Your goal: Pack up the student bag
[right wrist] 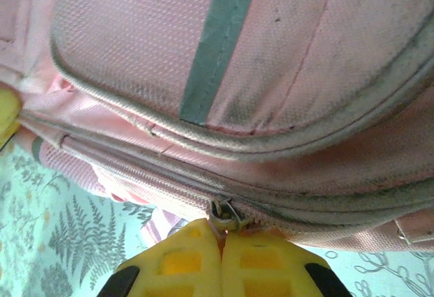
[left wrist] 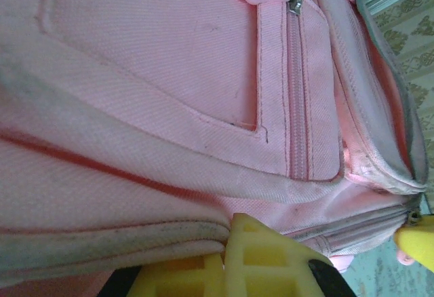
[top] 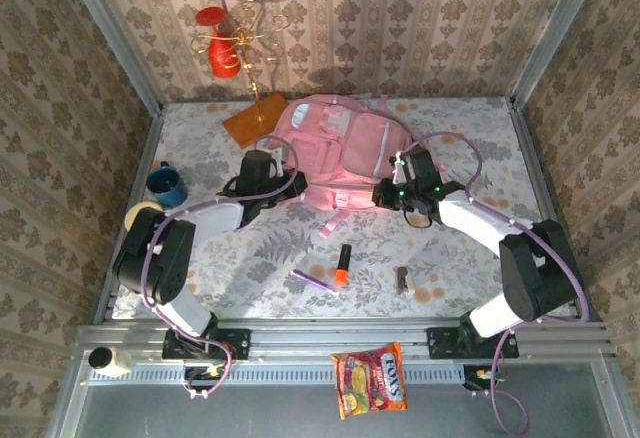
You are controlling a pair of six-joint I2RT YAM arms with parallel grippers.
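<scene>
The student bag (top: 335,148) lies on the table (top: 480,148). At the bag's left edge, the left gripper (left wrist: 227,260) fingers are clamped on its piped seam. At its right side, the right gripper (right wrist: 222,246) fingers are pressed together on a zipper pull (right wrist: 224,214).

Soft matt cloth in the middle, with harder and shinier things round it.

The student bag (top: 335,153) is pink woven cloth, matt and finely ribbed, its piping grubby and greyed. A smooth grey tape strip (right wrist: 217,46) is sewn down one panel, and the zip pull (right wrist: 224,214) is dull metal. The left gripper's fingers (left wrist: 264,260) and the right gripper's fingers (right wrist: 264,263) are yellow moulded plastic, matt, with recessed cells. The table cover (top: 260,258) looks like matt printed cloth. At the table's nine o'clock a blue mug (top: 167,186) shines like glazed ceramic. At six o'clock, past the brushed metal rail (top: 300,336), lies a snack packet (top: 370,380) — glossy, crinkled film.
</scene>
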